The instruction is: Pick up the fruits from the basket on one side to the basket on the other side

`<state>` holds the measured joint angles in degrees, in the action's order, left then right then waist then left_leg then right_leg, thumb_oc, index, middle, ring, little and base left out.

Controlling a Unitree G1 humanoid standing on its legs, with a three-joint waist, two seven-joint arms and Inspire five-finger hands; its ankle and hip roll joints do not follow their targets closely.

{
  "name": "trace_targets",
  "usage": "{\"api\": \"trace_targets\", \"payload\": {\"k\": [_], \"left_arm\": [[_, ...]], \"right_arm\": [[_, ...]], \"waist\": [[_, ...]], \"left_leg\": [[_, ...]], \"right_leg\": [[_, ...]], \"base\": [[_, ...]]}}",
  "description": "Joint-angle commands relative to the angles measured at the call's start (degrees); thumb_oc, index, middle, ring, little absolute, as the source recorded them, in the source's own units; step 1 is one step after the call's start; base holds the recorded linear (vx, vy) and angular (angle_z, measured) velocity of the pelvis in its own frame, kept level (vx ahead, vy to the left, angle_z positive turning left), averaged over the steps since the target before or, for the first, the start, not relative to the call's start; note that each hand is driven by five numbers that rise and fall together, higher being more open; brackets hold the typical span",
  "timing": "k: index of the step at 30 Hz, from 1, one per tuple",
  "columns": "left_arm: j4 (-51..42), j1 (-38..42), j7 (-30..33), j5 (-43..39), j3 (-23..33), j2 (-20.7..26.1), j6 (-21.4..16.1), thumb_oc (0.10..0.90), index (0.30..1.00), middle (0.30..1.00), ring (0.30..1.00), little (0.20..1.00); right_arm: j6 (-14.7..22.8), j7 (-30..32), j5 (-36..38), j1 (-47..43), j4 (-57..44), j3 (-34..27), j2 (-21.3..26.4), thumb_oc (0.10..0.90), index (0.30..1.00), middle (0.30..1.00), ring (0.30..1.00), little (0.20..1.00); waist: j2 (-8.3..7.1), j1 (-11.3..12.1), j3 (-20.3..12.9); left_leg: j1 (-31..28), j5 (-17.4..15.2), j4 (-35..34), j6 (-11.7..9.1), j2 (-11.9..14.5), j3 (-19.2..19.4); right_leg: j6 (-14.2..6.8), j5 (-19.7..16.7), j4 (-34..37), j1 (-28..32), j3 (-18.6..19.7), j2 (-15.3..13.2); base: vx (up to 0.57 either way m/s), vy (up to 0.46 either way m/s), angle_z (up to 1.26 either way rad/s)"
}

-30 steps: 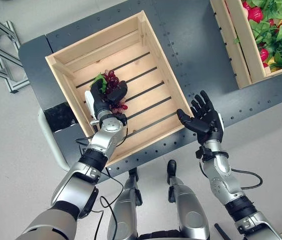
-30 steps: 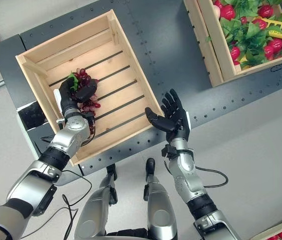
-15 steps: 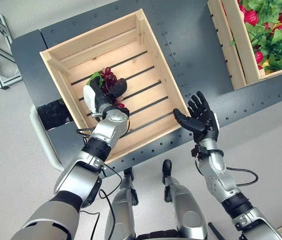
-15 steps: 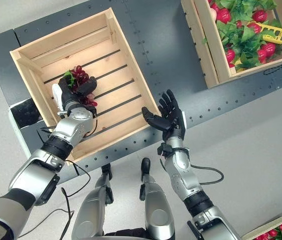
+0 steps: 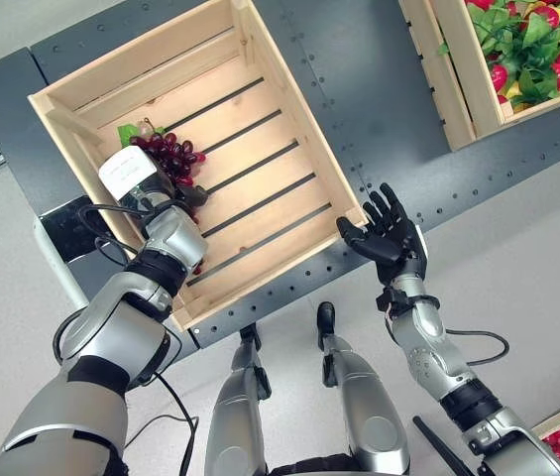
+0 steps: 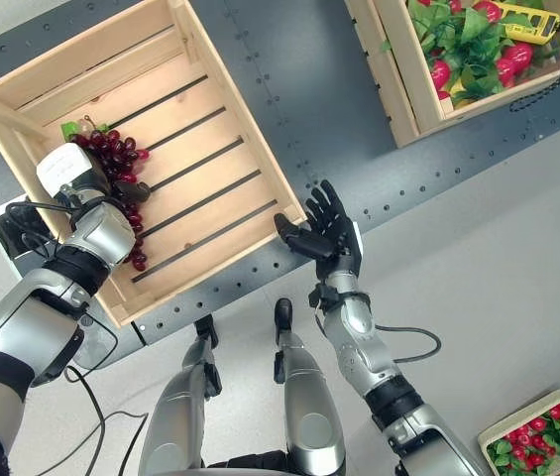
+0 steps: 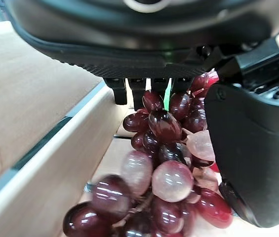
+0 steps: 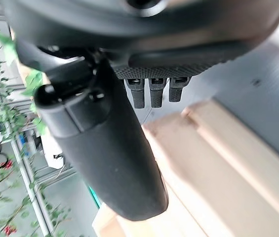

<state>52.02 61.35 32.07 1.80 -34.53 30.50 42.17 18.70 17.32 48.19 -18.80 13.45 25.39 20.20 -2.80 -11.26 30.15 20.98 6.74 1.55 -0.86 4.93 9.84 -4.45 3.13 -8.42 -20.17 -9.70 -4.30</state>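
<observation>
Left hand [image 5: 151,193] fingers spread open at the grapes [image 5: 168,156], tight against the crate [image 5: 289,129] wall nearest the bench's left edge. Right hand [image 5: 391,236] spread, holding nothing, over the bench's front edge; crate floor beside the grapes bare.

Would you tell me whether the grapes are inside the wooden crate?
Inside: the grapes lie on the crate's slatted floor by its wall, under the left hand.

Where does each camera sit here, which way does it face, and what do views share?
Left and right eye views: on the head, looking down at the wooden crate, both arms entering from below; right hand open beside the crate.
Left wrist view: on the left wrist, along the left hand at the grape bunch.
Right wrist view: along the right hand toward the crate's rim.
Shared: the grape bunch, in the eye views and the left wrist view.
</observation>
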Motion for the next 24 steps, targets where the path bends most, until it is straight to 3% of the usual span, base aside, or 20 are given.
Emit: {"api": "trace_targets", "payload": {"k": [1, 7, 8, 9, 11, 12, 13, 14, 17, 18, 20, 24], "left_arm": [[6.63, -2.08, 1.22, -5.52, 4.18, 1.32, 0.79, 0.8, 0.9, 0.9, 0.9, 0.9], [10.73, -0.78, 2.48, -12.31, 6.52, 2.4, -9.27, 0.8, 0.9, 0.9, 0.9, 0.9], [10.99, -0.7, 2.98, -14.4, 7.0, 2.59, -13.1, 0.433, 0.349, 0.349, 0.349, 0.349], [11.04, -0.7, 3.21, -14.74, 7.18, 2.56, -14.3, 0.4, 0.3, 0.3, 0.3, 0.3], [10.39, -0.99, 4.18, -16.14, 8.35, 2.48, -19.42, 0.4, 0.3, 0.3, 0.3, 0.3], [9.24, -1.43, 4.42, -18.56, 9.32, 2.41, -23.99, 0.4, 0.3, 0.3, 0.3, 0.3], [8.88, -1.44, 4.45, -18.88, 9.6, 2.37, -24.87, 0.4, 0.3, 0.3, 0.3, 0.3], [7.09, -1.69, 5.22, -20.73, 10.39, 2.35, -28.45, 0.4, 0.3, 0.3, 0.3, 0.3], [1.99, -3.01, 7.1, -22.45, 12.51, 1.38, -34.38, 0.4, 0.3, 0.3, 0.3, 0.3], [1.74, -3.13, 7.24, -22.41, 12.58, 1.33, -34.6, 0.4, 0.3, 0.3, 0.3, 0.3], [-3.06, -4.35, 8.88, -21.84, 13.85, 1.21, -38.55, 0.4, 0.3, 0.3, 0.3, 0.3], [-9.03, -5.58, 10.03, -14.53, 13.69, 1.61, -40.99, 0.4, 0.3, 0.3, 0.3, 0.3]], "right_arm": [[4.89, -1.59, -0.86, -1.24, -5.71, -3.58, 0.2, 0.8, 0.9, 0.9, 0.9, 0.9], [4.57, 0.11, -0.77, -1.87, -6.14, -3.15, 0.63, 0.8, 0.9, 0.9, 0.9, 0.9], [4.82, 0.11, -0.95, -1.82, -6.1, -2.97, 0.61, 0.8, 0.9, 0.9, 0.9, 0.9], [4.84, 0.21, -0.99, -1.86, -6.14, -2.88, 0.59, 0.8, 0.9, 0.9, 0.9, 0.9], [5.14, 0.18, -0.94, -1.72, -5.95, -2.68, 0.38, 0.8, 0.9, 0.9, 0.9, 0.9], [5.43, -0.11, -0.91, -1.52, -5.63, -2.7, 0.16, 0.8, 0.9, 0.9, 0.9, 0.9], [5.57, -0.21, -0.88, -1.45, -5.5, -2.69, 0.11, 0.8, 0.9, 0.9, 0.9, 0.9], [5.84, -0.49, -0.66, -1.26, -5.32, -2.78, 0.15, 0.8, 0.9, 0.9, 0.9, 0.9], [6.07, -0.07, -1.34, -0.58, -5.84, -3.22, -0.12, 0.8, 0.9, 0.9, 0.9, 0.9], [6.06, -0.02, -1.39, -0.54, -5.9, -3.23, -0.12, 0.8, 0.9, 0.9, 0.9, 0.9], [6.26, 0.15, -1.6, 0.3, -6.41, -3.8, -0.34, 0.8, 0.9, 0.9, 0.9, 0.9], [5.91, -0.64, -1.9, 1.44, -7.29, -4.78, 0.11, 0.8, 0.9, 0.9, 0.9, 0.9]], "waist": [[-3.53, 0.77, -0.35], [-3.76, 0.44, -0.35], [-3.73, 0.4, -0.35], [-3.75, 0.4, -0.35], [-3.74, 0.49, -0.35], [-3.6, 0.65, -0.35], [-3.56, 0.69, -0.35], [-3.4, 0.86, -0.35], [-2.89, 1.34, -0.35], [-2.86, 1.34, -0.35], [-2.36, 1.82, -0.35], [-1.68, 2.28, -0.35]], "left_leg": [[4.78, -1.64, 6.12, -3.9, 2.99, 1.06], [5.18, -1.37, 5.58, -3.85, 2.92, 1.59], [5.31, -1.35, 5.59, -3.86, 2.87, 1.58], [5.33, -1.35, 5.6, -3.87, 2.86, 1.6], [5.27, -1.46, 5.61, -3.86, 2.9, 1.68], [5.13, -1.52, 5.57, -3.83, 2.87, 1.62], [5.03, -1.57, 5.55, -3.82, 2.88, 1.63], [4.84, -1.67, 5.53, -3.77, 2.81, 1.52], [4.08, -1.86, 5.15, -3.65, 2.54, 1.12], [4.01, -1.86, 5.11, -3.64, 2.52, 1.09], [3.01, -2.02, 4.62, -3.49, 2.28, 0.85], [1.96, -2.48, 4.73, -3.17, 1.98, 0.69]], "right_leg": [[3.36, 1.36, -3.2, -2.81, 1.53, 0.63], [3.36, 1.37, -3.66, -4.2, 1.83, 0.84], [3.38, 1.51, -4.09, -4.58, 1.95, 0.91], [3.38, 1.53, -4.12, -4.63, 1.95, 0.92], [3.45, 1.73, -4.41, -4.82, 1.91, 0.94], [3.42, 1.83, -4.69, -4.91, 1.92, 0.95], [3.41, 1.88, -4.74, -4.85, 1.87, 0.92], [3.4, 1.95, -4.81, -4.72, 1.82, 0.83], [3.36, 2.07, -4.68, -4.02, 1.58, 0.68], [3.35, 2.07, -4.65, -3.96, 1.56, 0.67], [3.32, 2.11, -4.4, -3.06, 1.35, 0.59], [3.31, 2.25, -4.64, -2.26, 1.25, 0.37]], "base": [[0.03, 0.019, -0.05], [0.01, 0.005, -0.02], [0.0, 0.0, 0.0], [0.0, 0.0, 0.0], [0.0, -0.002, 0.02], [0.0, 0.0, 0.0], [0.0, 0.0, 0.0], [0.0, 0.0, 0.0], [0.0, -0.029, 0.03], [0.0, -0.023, 0.04], [0.0, -0.01, 0.02], [-0.01, -0.003, 0.04]]}}
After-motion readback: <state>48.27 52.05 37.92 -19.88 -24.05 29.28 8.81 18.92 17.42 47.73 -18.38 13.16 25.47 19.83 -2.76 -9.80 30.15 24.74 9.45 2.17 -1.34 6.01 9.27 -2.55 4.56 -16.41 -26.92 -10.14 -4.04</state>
